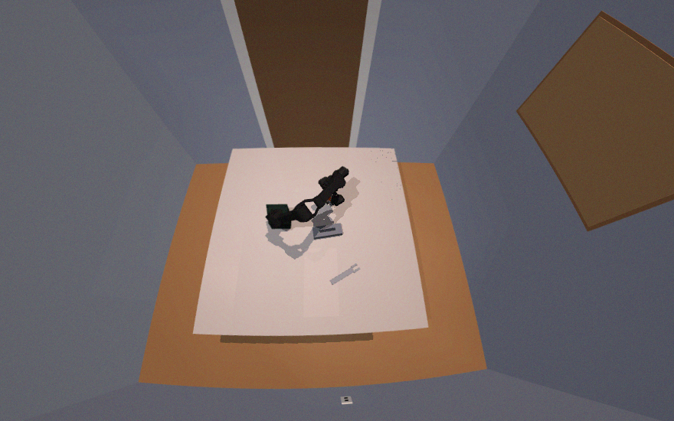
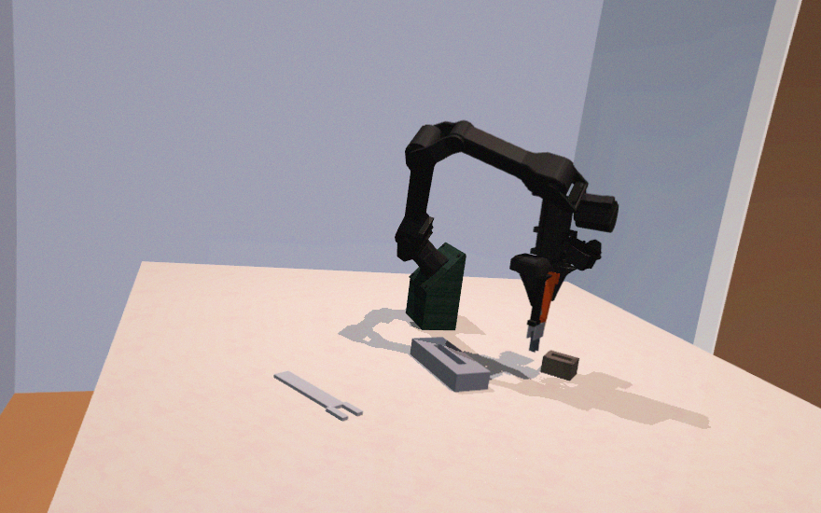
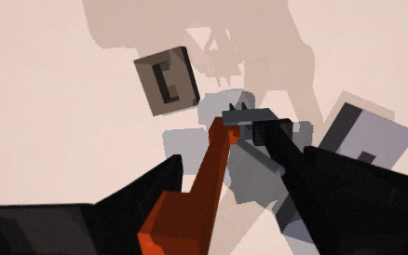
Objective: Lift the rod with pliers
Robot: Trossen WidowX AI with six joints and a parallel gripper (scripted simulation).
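The gripper (image 1: 334, 200) (image 2: 545, 302) (image 3: 241, 158) grips the locking pliers (image 2: 549, 295) (image 3: 210, 169), out of the holster (image 2: 558, 367) (image 3: 145, 88); insertion into the channel block (image 1: 328, 236) (image 2: 472, 381) (image 3: 379, 132), locking and rod lift remain.

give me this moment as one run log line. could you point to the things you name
claw (image 2: 541, 302) (image 3: 241, 158): holding pliers (image 2: 534, 334) (image 3: 249, 116) | pliers: above table, clear of holster (image 2: 560, 365) (image 3: 164, 81) | channel block (image 1: 328, 231) (image 2: 468, 380) (image 3: 387, 135): pliers not in it
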